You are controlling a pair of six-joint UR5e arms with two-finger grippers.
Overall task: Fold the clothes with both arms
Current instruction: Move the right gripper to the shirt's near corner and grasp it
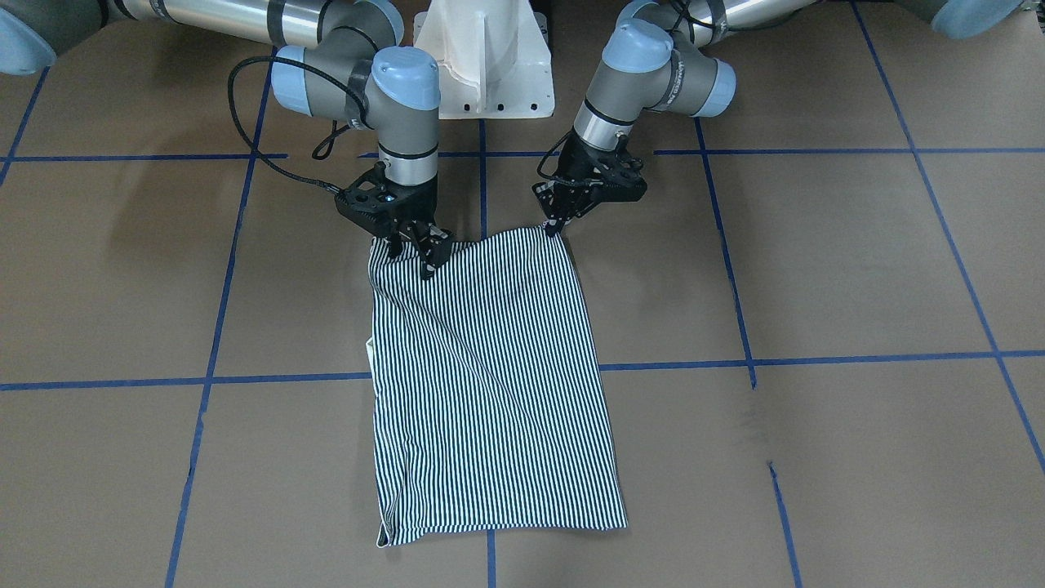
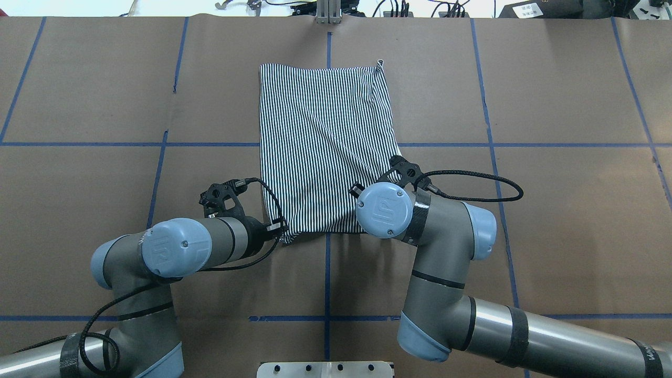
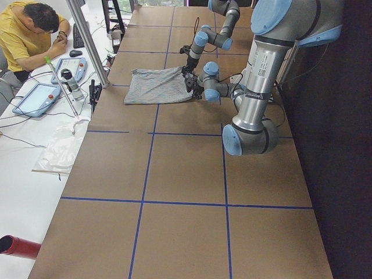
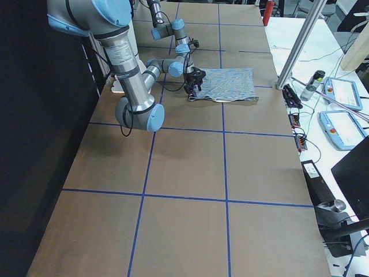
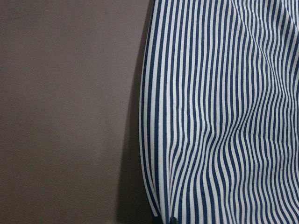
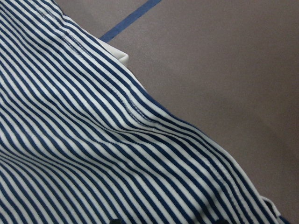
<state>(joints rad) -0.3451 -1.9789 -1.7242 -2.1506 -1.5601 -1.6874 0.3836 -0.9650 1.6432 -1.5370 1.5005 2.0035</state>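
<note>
- the shirt (image 1: 490, 384) lies as a striped rectangle in the middle of the front view, flat on the table (image 1: 816, 261), its top edge up by the two arms.
- your left claw (image 1: 552, 227), at the rectangle's upper right corner in that view, looks pressed together on the very corner of the cloth.
- your right claw (image 1: 423, 255), near the upper left corner, looks still part open just over the cloth, a little in from the corner. its tips are partly hidden, so take that as a reading, not a certainty.
- the step looks like folding this top edge down onto the bottom edge.
- close your right claw on the cloth, then raise both claws together and level, only high enough for the cloth to clear itself.
- hold the edge between them taut. a diagonal crease runs from the right claw toward the lower right, so ease it out as you go.
- carry the edge straight down the frame and set its corners on the bottom corners before you let go.
</note>
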